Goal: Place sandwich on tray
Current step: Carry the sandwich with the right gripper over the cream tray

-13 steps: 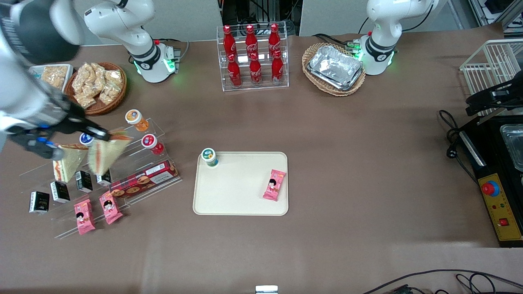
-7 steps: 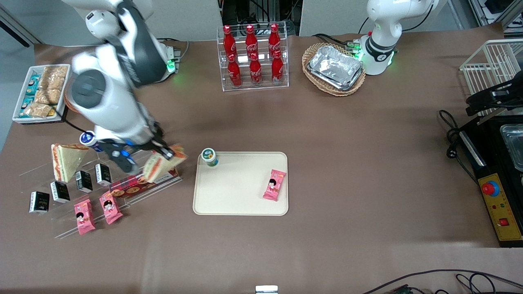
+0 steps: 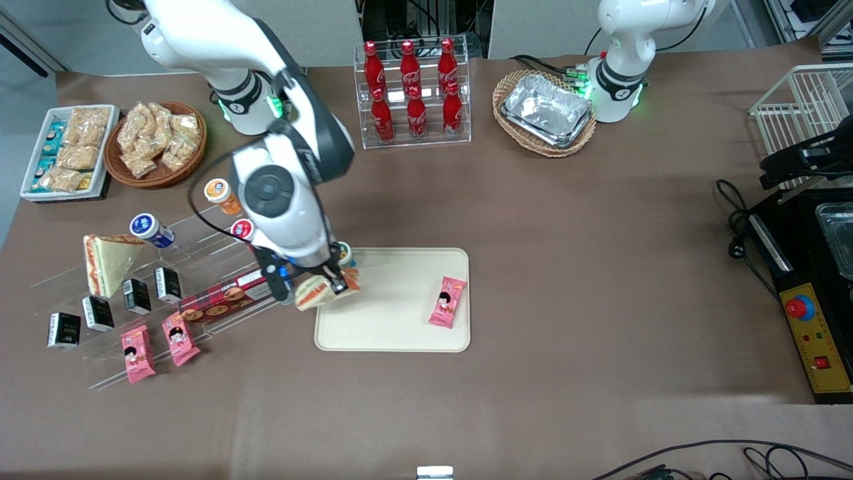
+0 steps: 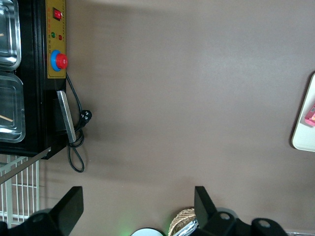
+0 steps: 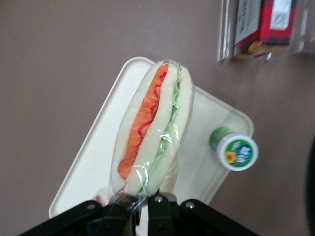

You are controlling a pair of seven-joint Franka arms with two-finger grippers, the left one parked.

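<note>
Second sandwich [image 3: 106, 261]: on the clear display stand, toward the working arm's end from the tray.
Gripper [image 3: 318, 285]: above the tray's edge, fingers clamped on the sandwich.
Sandwich [image 3: 321, 291]: held above the tray, filling showing.
Tray [image 3: 393, 327]: holds green-capped cup [image 3: 342, 255] and pink packet [image 3: 447, 301].

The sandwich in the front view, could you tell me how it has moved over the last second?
Held in the gripper, whose jaws stay shut on it, the sandwich travelled from above the acrylic display stand to the tray edge. The second sandwich, pink packet and green-lidded cup stayed put.
</note>
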